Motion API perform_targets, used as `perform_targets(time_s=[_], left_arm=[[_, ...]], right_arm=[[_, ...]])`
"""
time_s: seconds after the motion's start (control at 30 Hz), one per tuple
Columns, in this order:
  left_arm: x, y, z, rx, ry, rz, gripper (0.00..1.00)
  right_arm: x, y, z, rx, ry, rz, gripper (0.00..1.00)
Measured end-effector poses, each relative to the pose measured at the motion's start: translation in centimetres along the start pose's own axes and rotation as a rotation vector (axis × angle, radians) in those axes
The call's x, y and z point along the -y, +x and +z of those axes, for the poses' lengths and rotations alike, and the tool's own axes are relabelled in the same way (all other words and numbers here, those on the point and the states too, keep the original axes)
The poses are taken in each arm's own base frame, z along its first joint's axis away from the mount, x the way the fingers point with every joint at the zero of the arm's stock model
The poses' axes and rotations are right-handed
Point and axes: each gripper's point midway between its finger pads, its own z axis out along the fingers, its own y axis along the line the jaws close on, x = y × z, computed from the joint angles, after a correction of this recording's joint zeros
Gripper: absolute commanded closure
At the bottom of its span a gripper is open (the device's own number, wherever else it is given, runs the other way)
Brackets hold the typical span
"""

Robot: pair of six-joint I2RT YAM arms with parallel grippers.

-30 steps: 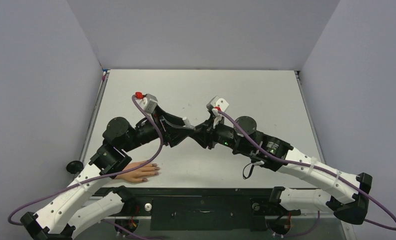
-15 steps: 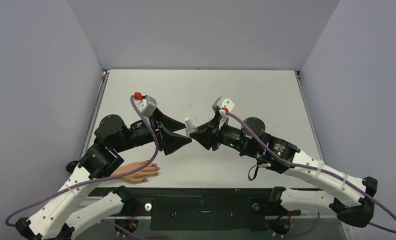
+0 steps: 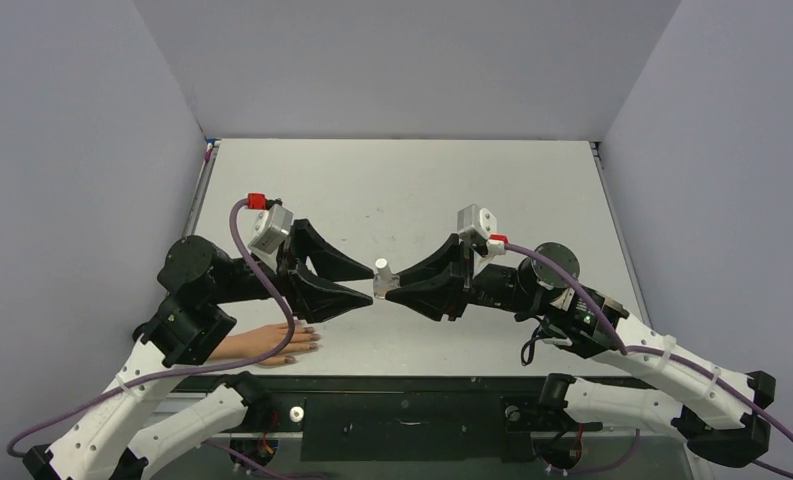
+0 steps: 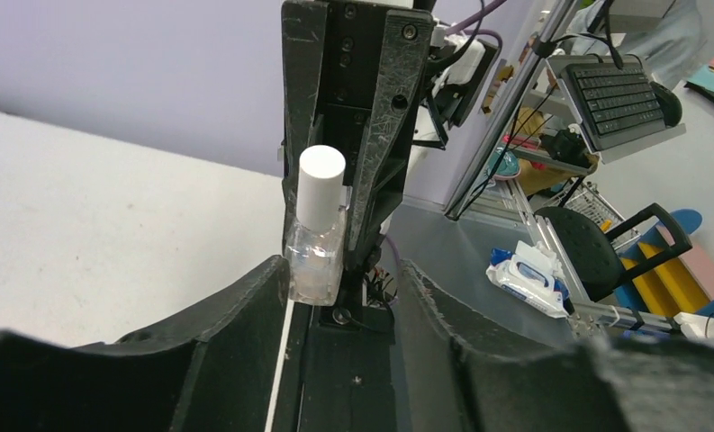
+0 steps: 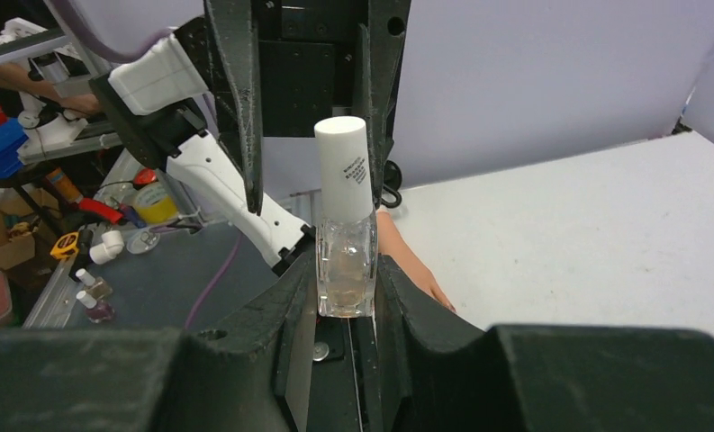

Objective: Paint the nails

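Note:
The small peach fake hand [image 3: 268, 344] lies flat at the near left of the table, fingers pointing right. Its tiny dark nails [image 3: 312, 336] show at the fingertips. Part of the hand also shows in the right wrist view [image 5: 411, 265]. My right gripper [image 3: 390, 286] is shut on a tiny clear bottle with a white cap [image 3: 380, 276], held upright above the table middle; the bottle sits between its fingers [image 5: 346, 270]. My left gripper [image 3: 369, 285] faces it from the left, open, its tips beside the bottle [image 4: 315, 247]. The bottle stands at the left finger's tip [image 4: 245, 301].
Grey walls close the table on three sides. A black rail [image 3: 402, 400] runs along the near edge. A black knob [image 3: 150, 332] sits at the left edge by the left arm. Off the table are small spare bottles [image 5: 90, 290] and a wipes pack [image 4: 528, 274].
Both arms have drawn apart and toward the near edge. The bottle has come nearer with the right gripper. The left gripper has pulled back to the left and stands part open.

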Motion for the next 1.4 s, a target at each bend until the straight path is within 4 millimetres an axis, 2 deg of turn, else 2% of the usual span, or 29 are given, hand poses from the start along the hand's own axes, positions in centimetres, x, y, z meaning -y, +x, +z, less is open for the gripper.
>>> perform_targets(time_s=[0.27, 0.63, 0.83, 0.9, 0.97, 1.13, 1.23, 1.4], left_arm=[[1.1, -1.4, 0.6, 0.038, 0.081, 0.027, 0.6], [0.6, -1.4, 1.4, 0.035, 0.101, 0.034, 0.61], [0.8, -1.3, 1.4, 0.031, 0.116, 0.037, 0.68], [0.9, -1.4, 1.4, 0.035, 0.12, 0.04, 0.77], [0.9, -1.5, 1.4, 0.04, 0.123, 0.044, 0.91], [1.0, -1.3, 1.4, 0.042, 0.13, 0.042, 0.94], [1.0, -1.2, 1.4, 0.046, 0.134, 0.04, 0.99], [0.9, -1.0, 1.4, 0.048, 0.129, 0.035, 1.0]], right_arm=[[-1.5, -1.2, -0.4, 0.037, -0.066, -0.005, 1.0], [-1.5, 0.8, 0.2, -0.023, -0.085, 0.028, 1.0], [-1.7, 0.9, 0.3, -0.024, -0.093, 0.028, 1.0], [-1.8, 0.9, 0.3, -0.024, -0.096, 0.029, 1.0], [-1.9, 0.9, 0.3, -0.026, -0.099, 0.03, 1.0], [-2.0, 1.2, 0.4, -0.034, -0.104, 0.034, 1.0], [-2.0, 1.2, 0.5, -0.035, -0.106, 0.035, 1.0], [-1.7, 1.5, 0.5, -0.043, -0.087, 0.035, 1.0]])
